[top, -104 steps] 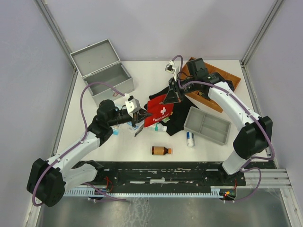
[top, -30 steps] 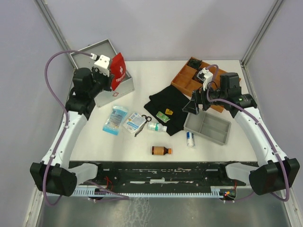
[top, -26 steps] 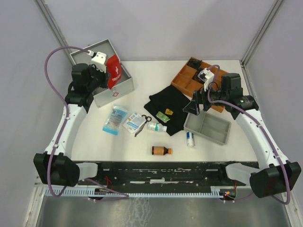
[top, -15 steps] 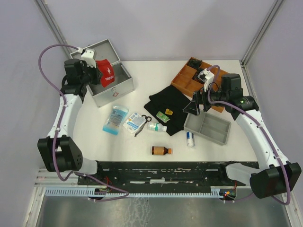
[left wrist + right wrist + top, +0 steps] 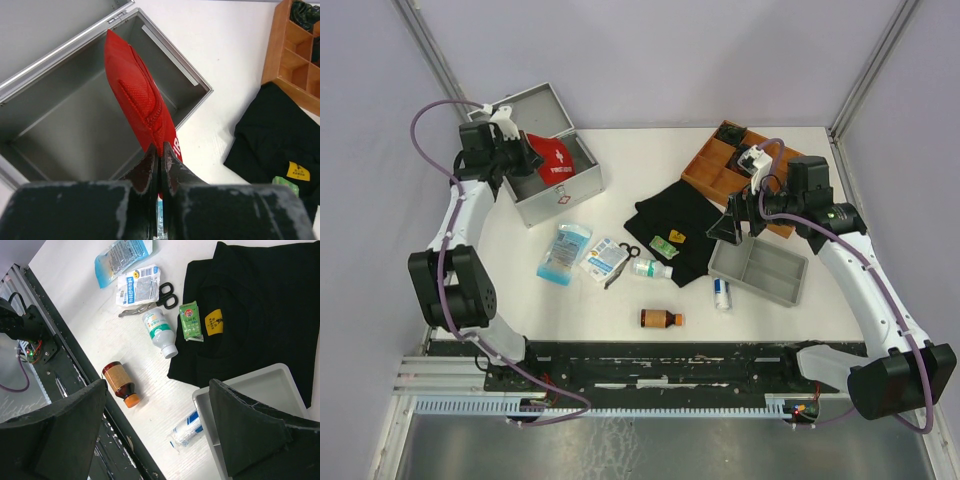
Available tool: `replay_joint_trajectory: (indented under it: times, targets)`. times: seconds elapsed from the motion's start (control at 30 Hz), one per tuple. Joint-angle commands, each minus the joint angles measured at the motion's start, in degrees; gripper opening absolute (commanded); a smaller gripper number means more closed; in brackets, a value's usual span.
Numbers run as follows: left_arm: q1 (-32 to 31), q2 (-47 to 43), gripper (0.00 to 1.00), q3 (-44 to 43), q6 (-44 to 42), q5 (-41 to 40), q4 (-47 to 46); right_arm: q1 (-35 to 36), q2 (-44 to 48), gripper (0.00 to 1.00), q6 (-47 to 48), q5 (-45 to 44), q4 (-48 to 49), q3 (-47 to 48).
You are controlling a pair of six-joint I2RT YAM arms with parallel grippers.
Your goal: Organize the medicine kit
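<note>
White surface [image 5: 520, 300] inside pale lilac walls carried everything. At the upper left of the overhead view, the left claw [image 5: 160, 151] was pinched tight on the edge of a flat red pouch [image 5: 137, 95], with its two fingers nearly meeting on the fabric. The pouch stood on edge and tilted over the open medicine kit [image 5: 65, 125]. Its far end reached toward the hinge side, but whether it touched the floor of the case could not be told. The kit sat at the upper left corner of the surface with its lid [image 5: 520, 112] thrown back toward the wall.

Below the kit lay a loose row of a blue packet [image 5: 563, 252], a white packet [image 5: 605, 258], scissors [image 5: 626, 255] and a white bottle [image 5: 650, 268]. A brown bottle [image 5: 661, 318] lay alone lower down, toward the bottom edge.

Right of centre, the right claw [image 5: 157, 387] hung wide open and held nothing. It was above the spot where a black cloth [image 5: 250, 305] met a grey divided tray [image 5: 240, 385]. A green sachet [image 5: 190, 320] lay on the cloth. A small blue-and-white tube [image 5: 186, 429] lay just beside the tray's corner. A wooden organiser [image 5: 715, 160] stood at the upper right.
</note>
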State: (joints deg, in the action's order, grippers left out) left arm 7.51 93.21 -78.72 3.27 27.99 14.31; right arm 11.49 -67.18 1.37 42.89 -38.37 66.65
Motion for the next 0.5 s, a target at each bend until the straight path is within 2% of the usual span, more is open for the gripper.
replay_joint_trajectory:
  times: [0.0,0.13,0.47]
  targets:
    - [0.1,2.0,0.03,-3.3,5.9,5.3,-2.6,-0.1,0.9,0.91,0.8,0.7,1.1,0.0]
    - [0.1,4.1,0.03,-3.7,7.1,4.7,-2.9,-0.2,0.7,0.91,0.9,0.9,0.7,0.2]
    - [0.1,11.3,0.12,-7.7,8.1,0.8,-1.0,-0.1,0.6,0.91,1.1,0.6,0.8,0.1]
